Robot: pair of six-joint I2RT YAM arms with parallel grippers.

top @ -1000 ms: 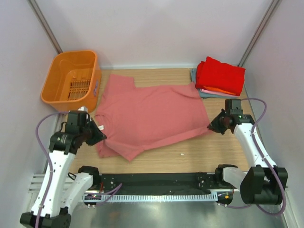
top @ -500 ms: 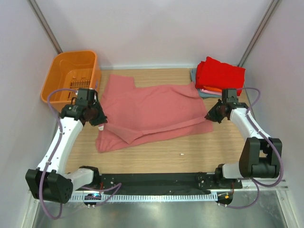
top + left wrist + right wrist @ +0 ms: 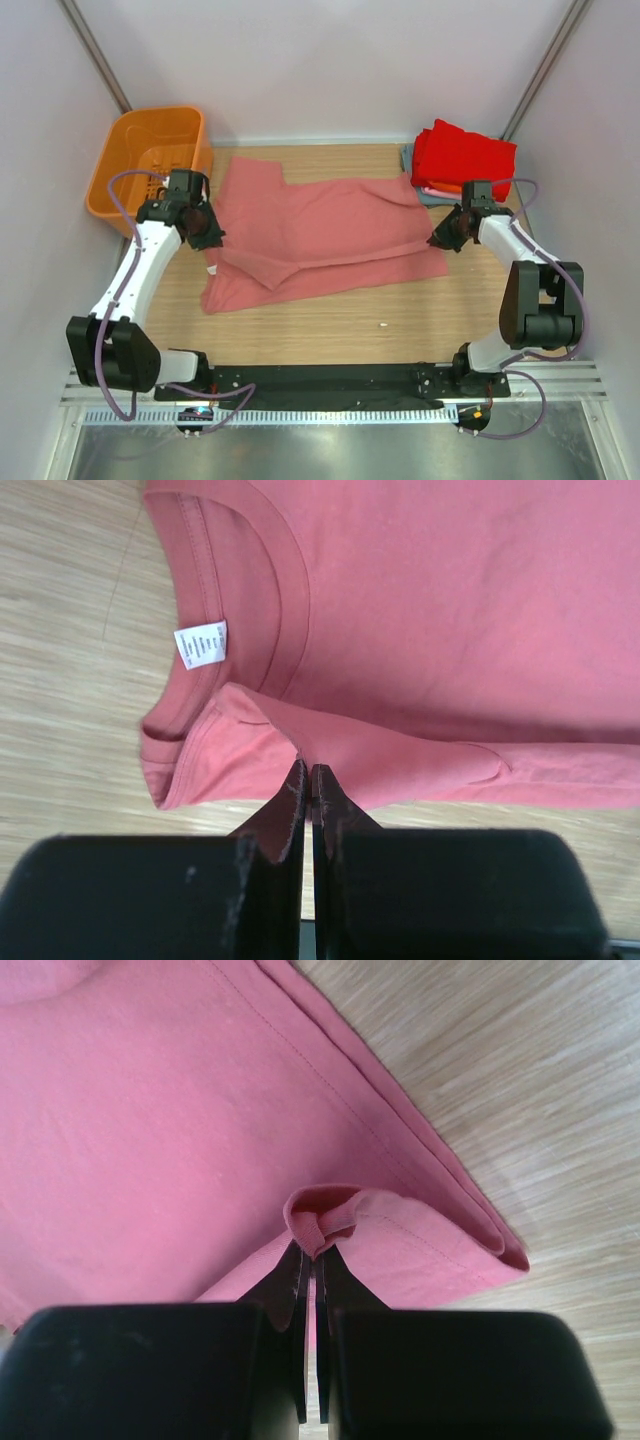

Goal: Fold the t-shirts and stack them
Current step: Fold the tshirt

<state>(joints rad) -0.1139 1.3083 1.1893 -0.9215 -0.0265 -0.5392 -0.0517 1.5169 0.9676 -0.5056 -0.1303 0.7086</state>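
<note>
Both claws have carried the near edge of the shirt (image 3: 330, 225) away from the arm bases and toward the far side, so a flap that lay flat a second ago is now doubled over the body of the cloth.

The left claw (image 3: 208, 238) (image 3: 307, 770) is pinched tight on a fold of the shirt beside the collar (image 3: 290, 590). The collar and its white label (image 3: 200, 644) lie flat on the counter (image 3: 400, 320) just beyond the fingertips.

The right claw (image 3: 441, 240) (image 3: 318, 1250) is clamped on a bunched bit of hem at the shirt's right side. Two hem edges run off from it to a corner lying on the wood.

The lifted edge runs between the two claws and sags in the middle. The lower layer shows past it on the near side, with its left corner sticking out furthest.

A broad strip of bare counter lies between the shirt and the arm bases. The basket (image 3: 110, 190) stands just beside the left arm. The stack (image 3: 465, 160), red on top, sits just behind the right claw. Only a narrow band of wood shows beyond the shirt's far edge.
</note>
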